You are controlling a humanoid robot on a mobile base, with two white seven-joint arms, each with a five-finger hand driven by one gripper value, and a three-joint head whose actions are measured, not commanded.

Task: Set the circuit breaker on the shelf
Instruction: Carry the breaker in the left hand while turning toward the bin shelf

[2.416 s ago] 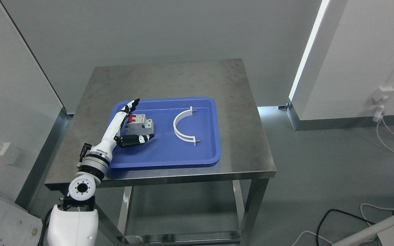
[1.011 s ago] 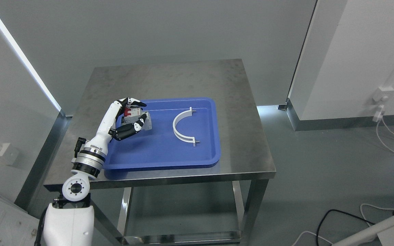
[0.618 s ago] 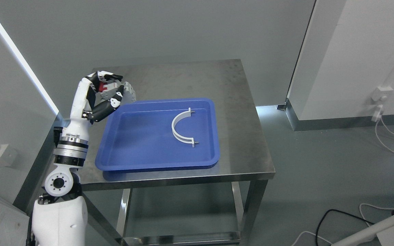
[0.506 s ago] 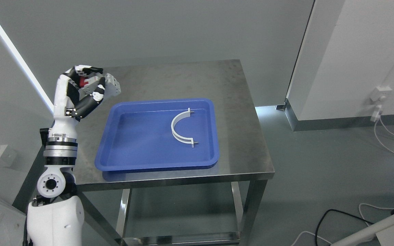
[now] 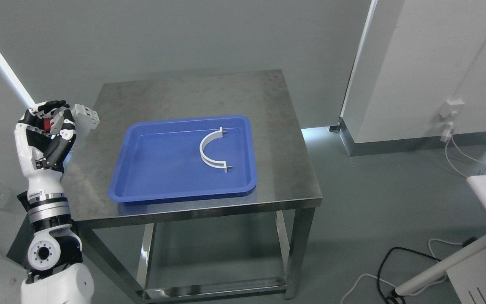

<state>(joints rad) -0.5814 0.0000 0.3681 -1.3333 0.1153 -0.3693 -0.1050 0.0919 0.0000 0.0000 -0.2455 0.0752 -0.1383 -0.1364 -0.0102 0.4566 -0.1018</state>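
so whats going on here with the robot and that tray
The robot's left hand is curled around a grey circuit breaker with a red switch, holding it up in the air off the left edge of the steel table. The blue tray on the table now holds only a white curved bracket. No shelf shows in this view, so the placing is not yet done. The right arm is out of view.

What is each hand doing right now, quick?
Left hand: closed on the circuit breaker, raised left of the table.
Right hand: not in view.
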